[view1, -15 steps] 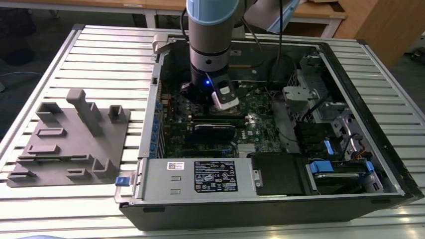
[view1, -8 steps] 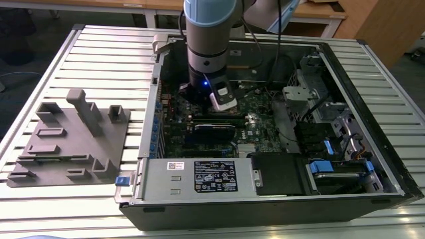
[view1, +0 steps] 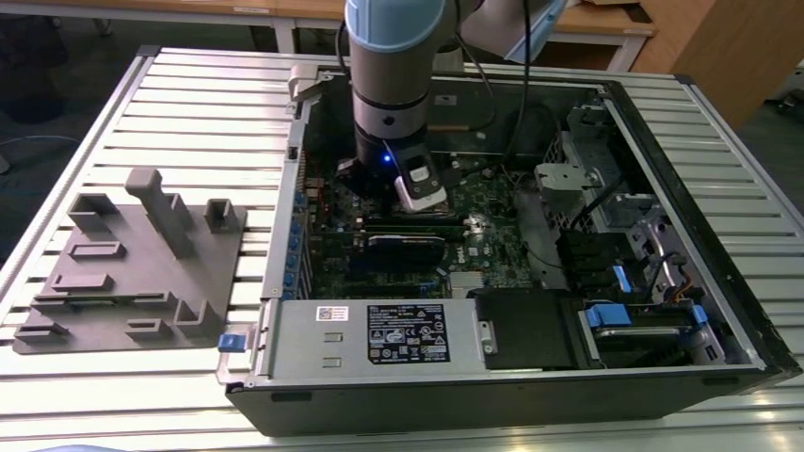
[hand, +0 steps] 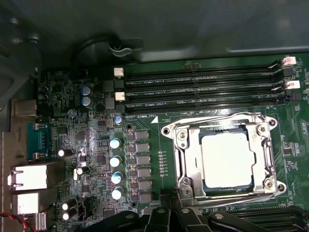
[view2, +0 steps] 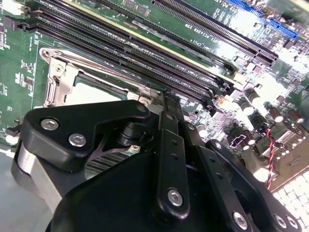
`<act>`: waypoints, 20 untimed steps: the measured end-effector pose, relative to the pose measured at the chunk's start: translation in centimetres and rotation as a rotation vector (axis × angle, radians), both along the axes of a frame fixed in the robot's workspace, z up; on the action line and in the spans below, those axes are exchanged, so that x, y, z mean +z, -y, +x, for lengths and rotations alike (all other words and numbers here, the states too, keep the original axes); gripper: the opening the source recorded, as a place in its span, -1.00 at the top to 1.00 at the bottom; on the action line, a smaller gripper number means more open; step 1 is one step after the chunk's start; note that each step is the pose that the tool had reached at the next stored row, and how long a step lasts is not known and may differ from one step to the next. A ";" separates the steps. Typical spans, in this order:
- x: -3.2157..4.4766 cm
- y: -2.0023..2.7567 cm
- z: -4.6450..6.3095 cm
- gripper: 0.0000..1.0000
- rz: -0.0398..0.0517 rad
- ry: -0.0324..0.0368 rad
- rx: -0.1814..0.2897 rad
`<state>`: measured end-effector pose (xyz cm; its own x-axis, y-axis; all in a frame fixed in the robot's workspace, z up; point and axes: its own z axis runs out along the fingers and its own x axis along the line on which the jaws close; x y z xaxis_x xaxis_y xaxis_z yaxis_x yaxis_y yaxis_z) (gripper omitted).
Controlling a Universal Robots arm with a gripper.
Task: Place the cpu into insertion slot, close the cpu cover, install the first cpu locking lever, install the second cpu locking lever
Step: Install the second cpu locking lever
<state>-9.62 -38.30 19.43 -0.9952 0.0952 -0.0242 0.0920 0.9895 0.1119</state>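
Just beyond the gripper (hand: 169,212), the cpu (hand: 227,159) already lies in the insertion slot (hand: 189,189), and the cpu cover (hand: 224,126) lies down around it — its metal frame borders the bright chip. The fingers are closed; I see nothing held. For the lever step, I judge the push should be slow and straight, without scraping the green motherboard (hand: 149,87).

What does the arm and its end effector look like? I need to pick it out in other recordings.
The arm is a grey cylinder with a pale blue joint cap and a small blue light low down. The end effector is matte black linkage bars joined by silver screws.
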 end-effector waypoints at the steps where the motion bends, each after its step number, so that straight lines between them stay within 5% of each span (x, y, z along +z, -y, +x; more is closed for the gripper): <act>1: -0.05 0.00 0.0 0.79 -0.0003 -0.0002 0.000; 13: 2.84 0.00 0.0 0.79 0.0000 0.0001 0.000; 20: 2.90 0.00 0.9 0.79 0.0001 0.0002 0.000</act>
